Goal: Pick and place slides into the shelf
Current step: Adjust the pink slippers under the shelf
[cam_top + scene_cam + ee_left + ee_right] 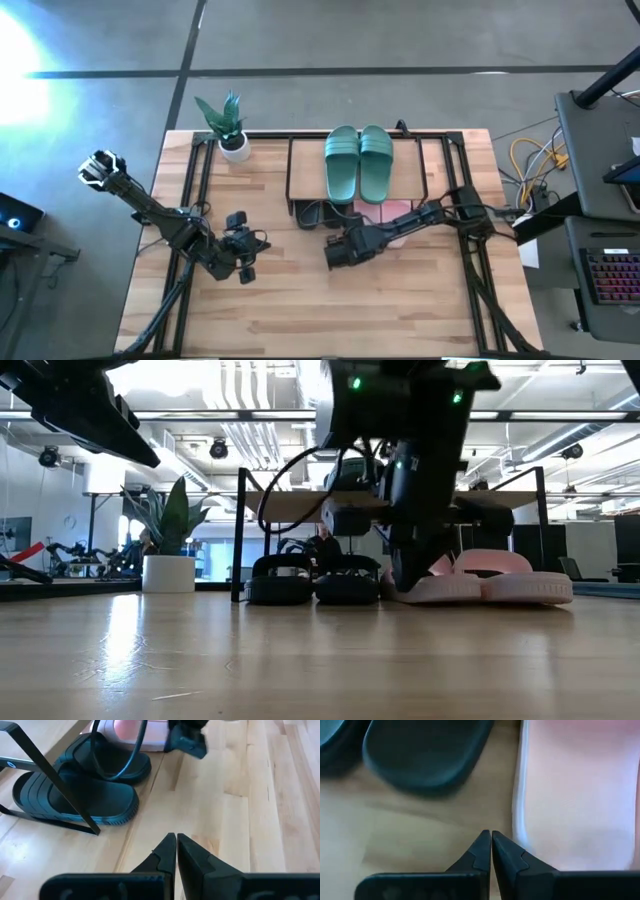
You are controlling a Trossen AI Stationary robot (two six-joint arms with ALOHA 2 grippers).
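Note:
The shelf (305, 170) stands at the table's far middle, and the dark green pair (358, 160) lies on its top board. Under it on the table rest the black pair (315, 212) (75, 785) at left and the pale pink pair (500, 580) (580, 795) at right. My right gripper (352, 248) (491, 835) is shut and points down just in front of the shelf. Its tips stand over bare wood beside the left pink slide's rim, near a black slide (425, 750). My left gripper (245, 250) (176, 836) is shut, left of it, facing the black pair.
A potted plant (228, 125) (170, 550) stands at the far left corner beside the shelf. The shelf's thin black frame leg (55, 780) crosses in front of the black pair. Bare wooden tabletop (330, 310) stretches along the near side. Cables and a keyboard lie off the table's right edge.

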